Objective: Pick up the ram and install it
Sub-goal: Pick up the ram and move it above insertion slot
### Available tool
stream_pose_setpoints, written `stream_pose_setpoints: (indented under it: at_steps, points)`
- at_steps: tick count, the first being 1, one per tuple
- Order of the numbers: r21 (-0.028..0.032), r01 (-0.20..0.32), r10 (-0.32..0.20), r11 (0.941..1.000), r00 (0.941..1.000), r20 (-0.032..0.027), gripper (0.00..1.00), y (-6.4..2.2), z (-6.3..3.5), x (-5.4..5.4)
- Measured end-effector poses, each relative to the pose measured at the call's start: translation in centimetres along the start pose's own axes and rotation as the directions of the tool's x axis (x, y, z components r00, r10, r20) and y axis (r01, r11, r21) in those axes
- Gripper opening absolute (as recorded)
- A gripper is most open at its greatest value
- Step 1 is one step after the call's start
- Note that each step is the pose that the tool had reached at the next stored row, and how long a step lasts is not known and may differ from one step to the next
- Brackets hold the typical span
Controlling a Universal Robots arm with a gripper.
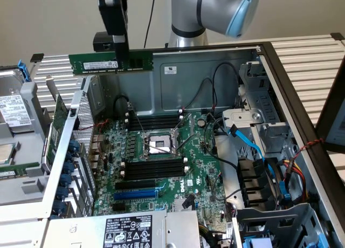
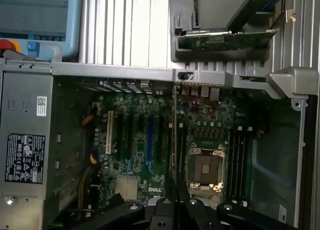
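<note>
The tool [image 1: 123,62] is clamped on the ram [image 1: 91,63], held level above the open case [image 1: 178,81]. From the wrist view, the ram is edge-on over the motherboard [image 2: 130,140], beside the socket [image 2: 206,169].

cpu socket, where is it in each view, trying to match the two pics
Exterior view: the cpu socket is mid-board, between two banks of black slots, lower in the picture than the ram held by the gripper.
Wrist view: the cpu socket lies next to a bank of black slots.
Shared landmark: the blue slot, between socket and power supply in both.
</note>
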State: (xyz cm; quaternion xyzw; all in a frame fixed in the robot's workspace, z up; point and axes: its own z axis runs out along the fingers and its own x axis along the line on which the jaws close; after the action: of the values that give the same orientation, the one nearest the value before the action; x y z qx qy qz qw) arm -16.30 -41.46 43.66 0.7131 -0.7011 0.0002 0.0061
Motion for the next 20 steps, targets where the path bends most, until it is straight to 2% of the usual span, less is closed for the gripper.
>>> stream_pose_setpoints:
  at_steps: [5, 8, 16, 18, 20]
  points:
    - [0.0003, 0.0, 0.0, 1.0, 0.9997, 0.0227, 0.12, -2.27, 0.14, 0.0]
    - [0.0006, 0.0, 0.0, 1.0, 0.9996, 0.0298, 0.12, -3.26, 0.41, 0.0]
    - [0.0004, 0.0, 0.0, 1.0, 0.9996, 0.0298, 0.12, -3.88, 1.52, -0.9]
    - [0.0004, 0.0, 0.0, 1.0, 0.9996, 0.0275, 0.12, -3.98, 1.68, -1.2]
    - [0.0003, 0.0, 0.0, 1.0, 0.9997, 0.0232, 0.12, -4.66, 1.92, -1.4]
